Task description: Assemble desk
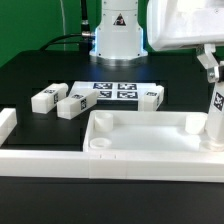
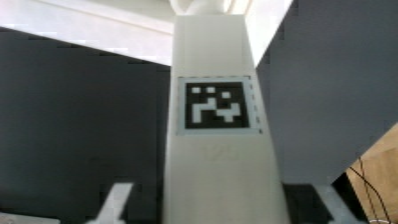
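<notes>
1. The two-finger gripper (image 1: 210, 76) hangs at the exterior view's right, over the near right corner of the desk panel. It is clenched on the upper end of a short square-section white plastic leg (image 1: 215, 112).
2. This held leg stands nearly upright with a slight lean. Its lower end is down inside the panel's near right corner. Whether it sits in a socket there cannot be told.
3. In the wrist view the held leg (image 2: 221, 120) fills the middle of the picture, showing a black-and-white square tag (image 2: 217, 104). A grey finger (image 2: 116, 205) shows beside it on each side.
4. The white plastic rectangular panel (image 1: 140, 157) lies flat on the near part of the black table (image 1: 30, 62), raised rim up. A round socket (image 1: 100, 145) is visible in its near left corner.
5. Three more white tagged legs lie on their sides beyond the panel. The leftmost leg (image 1: 45, 98) and the middle leg (image 1: 72, 103) lie close together at the exterior view's left. The rightmost loose leg (image 1: 148, 97) lies further right.
6. The marker board (image 1: 110, 91) lies flat between the middle leg and the rightmost loose leg.
7. A long low white border bar (image 1: 50, 166) runs along the near side, just beside the panel. A second bar (image 1: 6, 122) stands at the far left edge.
8. The arm's white base (image 1: 118, 35) rises at the far side of the table.
</notes>
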Controlling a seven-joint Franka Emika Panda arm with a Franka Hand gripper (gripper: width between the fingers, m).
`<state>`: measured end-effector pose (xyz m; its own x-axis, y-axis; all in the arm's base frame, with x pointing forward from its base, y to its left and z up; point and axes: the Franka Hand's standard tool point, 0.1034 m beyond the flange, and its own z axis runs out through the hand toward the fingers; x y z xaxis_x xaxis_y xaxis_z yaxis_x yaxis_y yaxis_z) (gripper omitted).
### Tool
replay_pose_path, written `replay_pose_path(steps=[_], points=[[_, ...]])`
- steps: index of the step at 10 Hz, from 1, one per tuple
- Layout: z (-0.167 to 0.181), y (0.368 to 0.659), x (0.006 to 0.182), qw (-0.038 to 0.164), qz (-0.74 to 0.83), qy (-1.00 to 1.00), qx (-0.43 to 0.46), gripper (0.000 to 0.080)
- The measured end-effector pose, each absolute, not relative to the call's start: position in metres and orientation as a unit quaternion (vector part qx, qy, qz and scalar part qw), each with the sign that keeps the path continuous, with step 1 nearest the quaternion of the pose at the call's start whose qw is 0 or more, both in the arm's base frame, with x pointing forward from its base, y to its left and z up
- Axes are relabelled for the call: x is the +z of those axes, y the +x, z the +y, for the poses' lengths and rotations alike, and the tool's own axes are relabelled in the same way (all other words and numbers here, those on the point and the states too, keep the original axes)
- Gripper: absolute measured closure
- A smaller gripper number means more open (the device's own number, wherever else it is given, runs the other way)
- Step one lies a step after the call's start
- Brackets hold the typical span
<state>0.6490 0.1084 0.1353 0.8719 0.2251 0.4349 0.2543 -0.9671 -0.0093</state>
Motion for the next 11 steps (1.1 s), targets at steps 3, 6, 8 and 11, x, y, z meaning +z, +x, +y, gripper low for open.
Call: replay_pose_path(steps=[3,6,8,11], points=[[0.108,0.642,0.142,0.032,-0.126,-0.967,-0.221,0.0508],[0.108,0.641,0.14,0.032,-0.126,-0.967,-0.219,0.0508],[0.109,0.64,0.138,0.032,-0.127,-0.967,-0.217,0.0508],[0.112,0.636,0.134,0.032,-0.131,-0.967,-0.216,0.0508]])
